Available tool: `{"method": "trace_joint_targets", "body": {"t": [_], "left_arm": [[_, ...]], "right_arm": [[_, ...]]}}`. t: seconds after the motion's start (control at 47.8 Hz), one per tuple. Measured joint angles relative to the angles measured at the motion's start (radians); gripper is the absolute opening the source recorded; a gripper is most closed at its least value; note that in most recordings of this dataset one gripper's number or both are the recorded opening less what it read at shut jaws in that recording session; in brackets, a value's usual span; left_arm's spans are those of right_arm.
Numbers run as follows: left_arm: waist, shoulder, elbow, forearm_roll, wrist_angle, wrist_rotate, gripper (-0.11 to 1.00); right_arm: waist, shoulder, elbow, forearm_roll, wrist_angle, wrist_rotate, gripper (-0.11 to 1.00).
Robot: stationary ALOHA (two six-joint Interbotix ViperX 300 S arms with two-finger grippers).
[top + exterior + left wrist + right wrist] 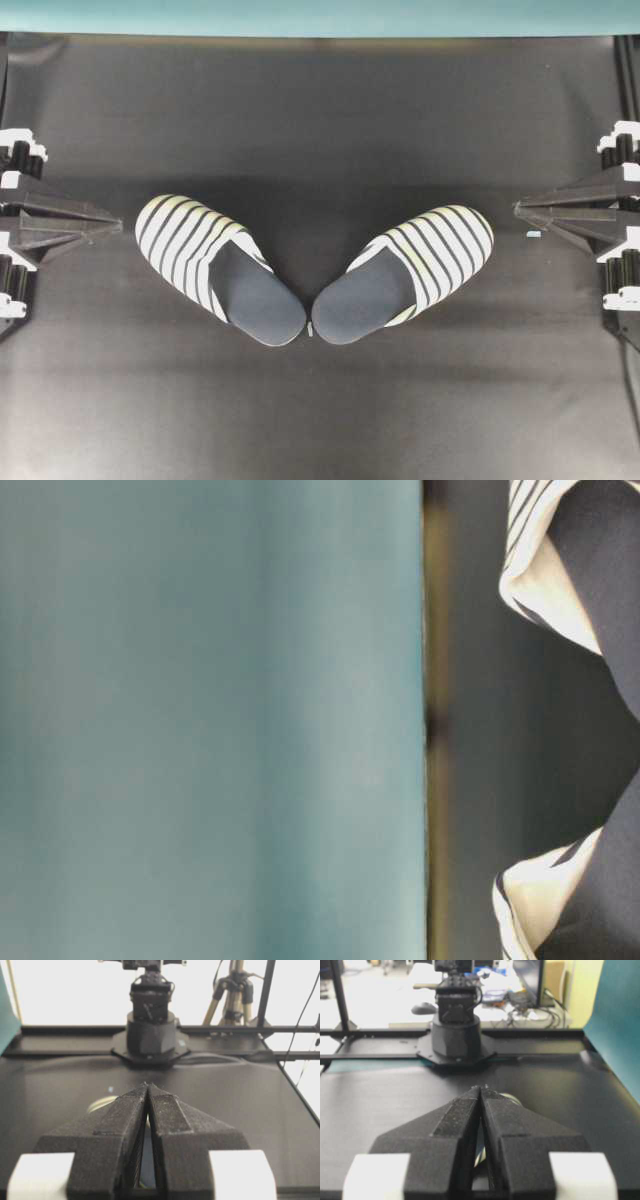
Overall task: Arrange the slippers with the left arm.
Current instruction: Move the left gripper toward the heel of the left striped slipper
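Note:
Two striped slippers lie on the black table in the overhead view. The left slipper (215, 265) points its toe to the upper left, the right slipper (410, 270) to the upper right. Their dark heels nearly touch at the middle. My left gripper (118, 227) is shut and empty at the left edge, a short gap from the left slipper's toe. In the left wrist view (147, 1085) its tips meet, with a sliver of slipper (100, 1105) behind. My right gripper (517, 208) is shut and empty at the right edge; it also shows in its wrist view (481, 1088).
The black table (320, 400) spreads around the slippers. A teal backdrop (320, 15) runs along the far edge. The table-level view shows mostly teal wall (200, 720) and slipper parts (570, 560) at the right. The opposite arm's base (150, 1025) stands across the table.

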Motion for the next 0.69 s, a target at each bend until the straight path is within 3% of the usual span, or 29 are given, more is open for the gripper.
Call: {"method": "trace_joint_targets", "body": {"t": [0.042,0.23,0.46,0.69], "left_arm": [[-0.002,0.005,-0.002,0.005,0.003,-0.011,0.05],[0.0,0.135,-0.048,0.035,0.089,-0.196,0.0],[0.049,0.296,-0.132,0.038,0.273,-0.241,0.0],[0.107,0.48,-0.296,0.038,0.568,-0.334,0.01]], "right_arm": [[0.0,-0.002,0.002,0.002,0.0,0.0,0.05],[-0.002,-0.002,0.009,0.002,0.071,0.0,-0.01],[-0.029,-0.015,0.012,0.002,0.224,0.0,-0.01],[-0.064,-0.023,0.012,0.002,0.276,0.0,-0.01]]}}
